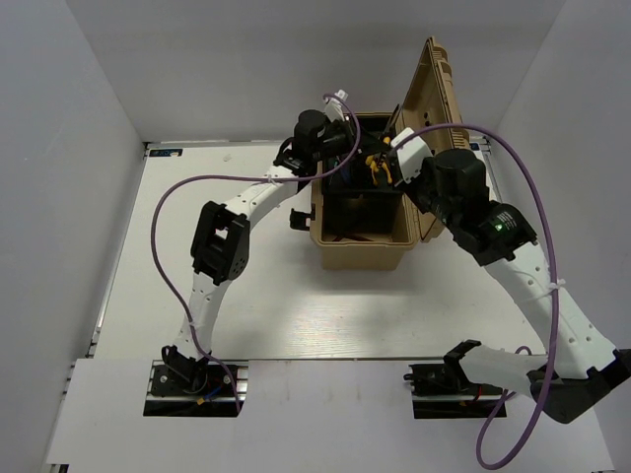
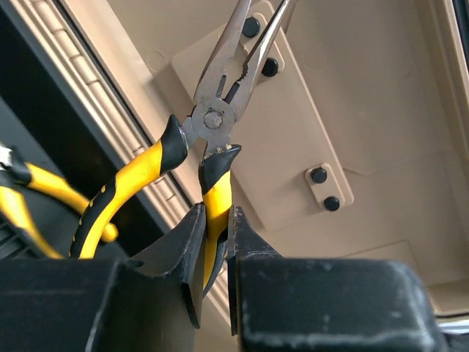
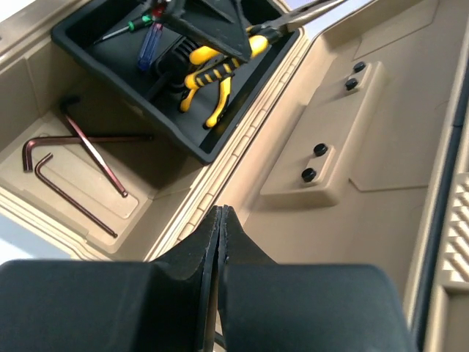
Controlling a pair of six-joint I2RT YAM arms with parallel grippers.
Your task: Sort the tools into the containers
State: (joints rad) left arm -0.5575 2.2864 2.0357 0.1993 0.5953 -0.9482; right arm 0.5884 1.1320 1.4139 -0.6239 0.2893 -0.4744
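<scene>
At the far centre of the table (image 1: 246,315), the toolbox (image 1: 360,254) stands open, its lid (image 1: 439,99) raised on the right side. Both arms reach over the box, one from each side.

Left gripper (image 2: 216,220): fingers pinch one yellow handle of the pliers (image 2: 214,117). The other handle hangs free to the left. The pliers are held above the tray (image 3: 234,132), nose slightly parted and pointing up in the left wrist view, in front of the inner face of the lid (image 2: 366,110).

Right gripper (image 3: 220,220): fingers pressed together with nothing between them. It hangs over the hinge line, between box and lid.

Contents of the tray, right wrist view:
- second pliers (image 3: 209,81), yellow and black handles, lying near the hinge-side wall;
- screwdriver (image 3: 150,45), blue handle, left of the second pliers.

Three hex keys (image 3: 73,158) lie on the tan floor of the box beside the tray, two of them crossing and one apart.

The left gripper (image 3: 212,29) is also visible at the top of the right wrist view, above the tray.
</scene>
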